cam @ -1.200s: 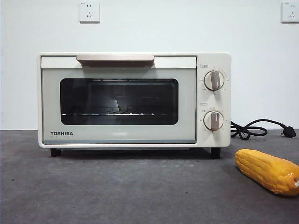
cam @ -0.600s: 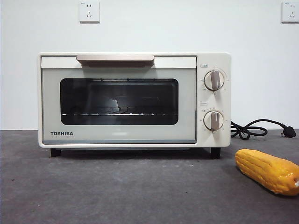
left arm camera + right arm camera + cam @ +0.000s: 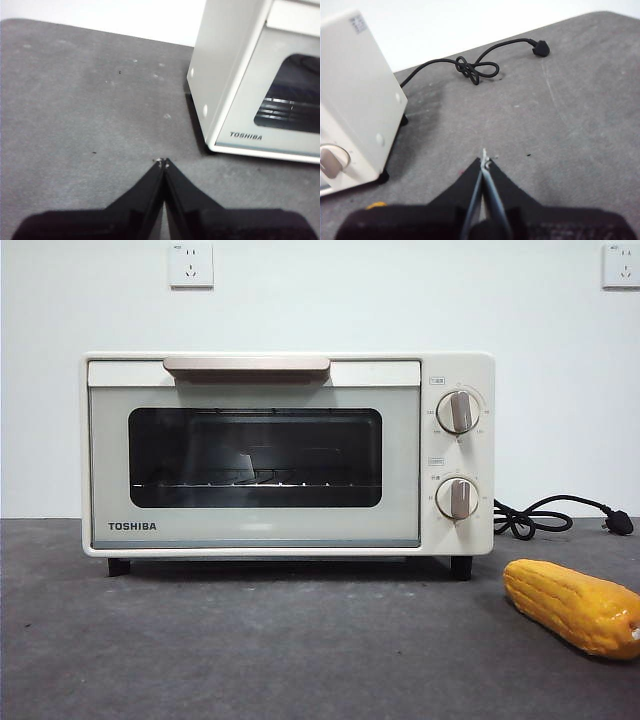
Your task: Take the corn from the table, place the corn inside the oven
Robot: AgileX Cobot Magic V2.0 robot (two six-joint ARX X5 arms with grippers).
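Left gripper (image 3: pixel 162 162): jaws pressed together, tips meeting, holding nothing. It hangs over bare table (image 3: pixel 85 105) off the oven's left side; the oven (image 3: pixel 240 80) shows its left wall and the TOSHIBA corner of the door in that wrist view

Right gripper (image 3: pixel 484 159): jaws closed tip to tip, also holding nothing. It sits over the table (image 3: pixel 580 110) off the oven's right side. Its wrist view shows the oven's right wall (image 3: pixel 355 75), one knob (image 3: pixel 331 159) at the frame edge, and the black cord (image 3: pixel 475 67) knotted in a loop on the table beyond, with the plug (image 3: pixel 540 49) at the far end. A small yellow-orange sliver of the corn (image 3: pixel 376 205) peeks out just past the gripper body, near the oven's right front foot

Neither arm appears in the front view

Corn (image 3: pixel 578 606) lies on its side on the table (image 3: pixel 260 650), to the right of the oven and nearer the camera than its front face, apart from it. It runs at a slant, with one end toward the oven and the other cut off by the right frame edge. No gripper touches it

Oven (image 3: pixel 285 455) stands on its feet mid-table, door shut, beige handle (image 3: pixel 246 365) across the top of the door, wire rack visible behind the dark glass. Two knobs (image 3: pixel 458 412) stacked on the right panel. Cord (image 3: pixel 545 517) lies behind, right of the oven

Two wall sockets (image 3: pixel 191 265) sit high on the white wall behind
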